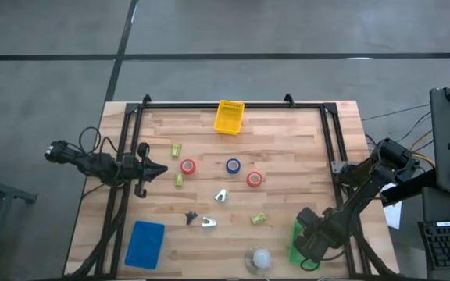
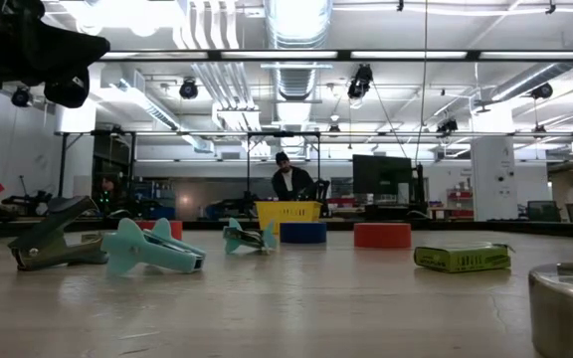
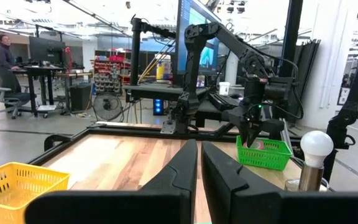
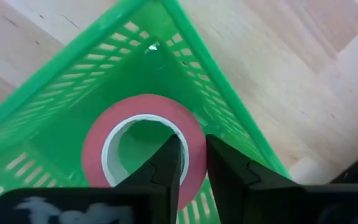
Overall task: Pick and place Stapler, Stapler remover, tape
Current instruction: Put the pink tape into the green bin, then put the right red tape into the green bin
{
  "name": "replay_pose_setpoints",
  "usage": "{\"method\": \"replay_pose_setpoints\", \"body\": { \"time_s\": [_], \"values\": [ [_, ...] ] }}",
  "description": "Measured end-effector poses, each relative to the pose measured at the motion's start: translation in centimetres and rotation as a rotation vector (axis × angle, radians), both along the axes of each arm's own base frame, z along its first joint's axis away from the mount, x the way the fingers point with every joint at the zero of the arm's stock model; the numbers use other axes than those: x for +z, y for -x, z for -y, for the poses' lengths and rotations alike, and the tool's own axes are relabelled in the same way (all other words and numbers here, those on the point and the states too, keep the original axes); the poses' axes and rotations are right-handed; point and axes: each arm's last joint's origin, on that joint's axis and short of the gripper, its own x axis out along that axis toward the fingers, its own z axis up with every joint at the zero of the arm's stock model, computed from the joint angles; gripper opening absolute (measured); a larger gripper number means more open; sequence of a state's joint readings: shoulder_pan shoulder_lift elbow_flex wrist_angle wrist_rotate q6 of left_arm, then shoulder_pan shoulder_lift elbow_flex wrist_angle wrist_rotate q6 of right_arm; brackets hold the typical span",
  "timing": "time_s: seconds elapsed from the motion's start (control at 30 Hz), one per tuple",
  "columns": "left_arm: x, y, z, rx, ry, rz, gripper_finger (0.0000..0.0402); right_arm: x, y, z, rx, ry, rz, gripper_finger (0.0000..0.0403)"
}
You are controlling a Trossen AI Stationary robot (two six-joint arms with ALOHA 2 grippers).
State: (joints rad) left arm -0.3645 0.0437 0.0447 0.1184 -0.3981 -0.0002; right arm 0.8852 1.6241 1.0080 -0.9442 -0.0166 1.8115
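Observation:
My right gripper (image 1: 306,239) hangs over the green tray (image 1: 294,234) at the table's near right and is shut on a pinkish tape roll (image 4: 98,149) inside it. Two red tape rolls (image 1: 187,165) (image 1: 254,179) and a blue one (image 1: 233,165) lie flat mid-table. Small yellow-green boxes (image 1: 176,149) (image 1: 179,179) (image 1: 258,219) lie around them. Two pale staple removers (image 1: 221,195) (image 1: 208,222) and a dark one (image 1: 191,217) rest nearer the near edge. My left gripper (image 1: 158,169) waits shut above the table's left side, pointing right. My right gripper comes from above, pointing down. One finger (image 4: 166,165) is in the roll's hole and the other (image 4: 229,174) is outside, with the ring's wall (image 4: 194,134) between them. The roll sits in a corner of the green tray (image 4: 73,81); whether it rests on the floor, I cannot tell.
A yellow tray (image 1: 229,116) sits at the far edge and a blue tray (image 1: 145,243) at the near left. A white ball-like object (image 1: 259,257) on a metal base stands at the near edge beside the green tray. A dark frame borders the table. People show in the room beyond.

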Motion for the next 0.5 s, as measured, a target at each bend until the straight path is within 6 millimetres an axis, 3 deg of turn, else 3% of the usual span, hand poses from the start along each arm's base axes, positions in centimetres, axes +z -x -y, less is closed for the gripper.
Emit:
{"method": "replay_pose_setpoints", "body": {
  "time_s": [0.33,0.5],
  "values": [
    [0.0,0.0,0.0,0.000,0.000,0.000,0.0026,0.9,0.3,0.4,-0.017,-0.014,0.009,0.0147],
    [0.0,0.0,0.0,0.000,-0.001,-0.001,0.0026,3.2,0.2,0.9,-0.008,0.005,0.139,0.0171]
  ]
}}
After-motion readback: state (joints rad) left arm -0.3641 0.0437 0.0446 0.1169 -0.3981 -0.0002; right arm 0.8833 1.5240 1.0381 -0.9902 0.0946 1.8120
